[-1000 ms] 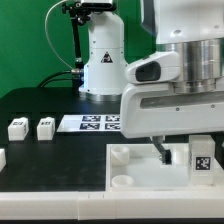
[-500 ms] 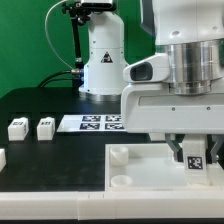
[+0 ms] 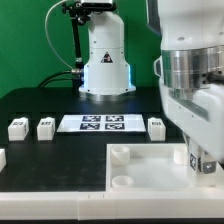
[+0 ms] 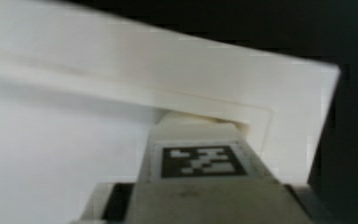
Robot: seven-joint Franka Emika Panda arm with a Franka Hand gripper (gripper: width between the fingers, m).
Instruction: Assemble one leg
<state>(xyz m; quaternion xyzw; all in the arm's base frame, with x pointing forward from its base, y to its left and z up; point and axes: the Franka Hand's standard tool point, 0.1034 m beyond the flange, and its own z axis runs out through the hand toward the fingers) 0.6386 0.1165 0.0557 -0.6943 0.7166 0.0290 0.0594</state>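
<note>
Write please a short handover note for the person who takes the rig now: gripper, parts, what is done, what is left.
Gripper: low over the tray-like piece, shut on the leg.
The leg's tip is at a corner socket; whether it is seated cannot be told.
Spare legs lie on the table near the marker board.
Left: seat the leg fully, release.

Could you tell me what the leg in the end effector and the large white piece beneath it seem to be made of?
The leg looks like matte white plastic, with a printed black-and-white tag, probably a paper sticker, on one face. The large white piece also looks like plastic or a 3D print: uniform white, dull, with moulded round sockets. Blur leaves the finish uncertain. The end effector looks like glossy white plastic.
</note>
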